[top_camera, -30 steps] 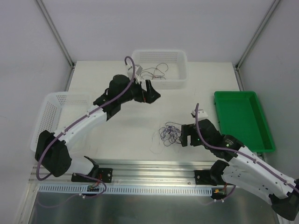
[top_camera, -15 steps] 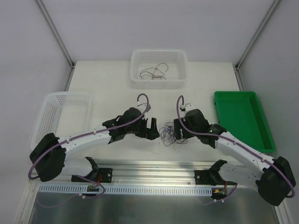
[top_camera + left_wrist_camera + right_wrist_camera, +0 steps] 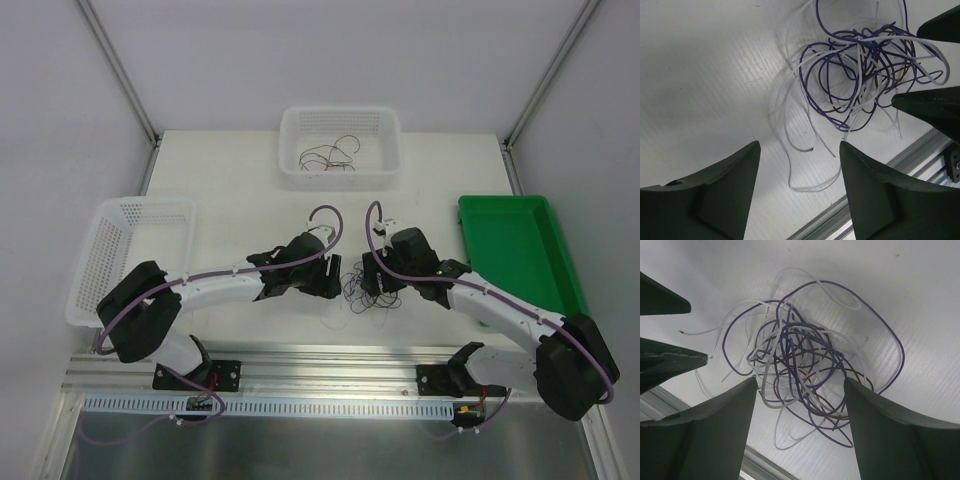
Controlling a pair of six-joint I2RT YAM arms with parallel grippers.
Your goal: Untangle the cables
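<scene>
On the table [image 3: 230, 190], tangled cables [image 3: 358, 290] lie between left gripper [image 3: 800, 147] and right gripper [image 3: 800, 382], both spread wide.

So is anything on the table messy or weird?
Yes, the cables are the mess: purple, white and brown wires knotted in one clump on the table, between the open left gripper and open right gripper. A few loose wires also lie in the white basket at the far edge.

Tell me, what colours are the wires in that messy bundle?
The tangled wires are purple, white and brown, clearest in the right wrist view.
</scene>
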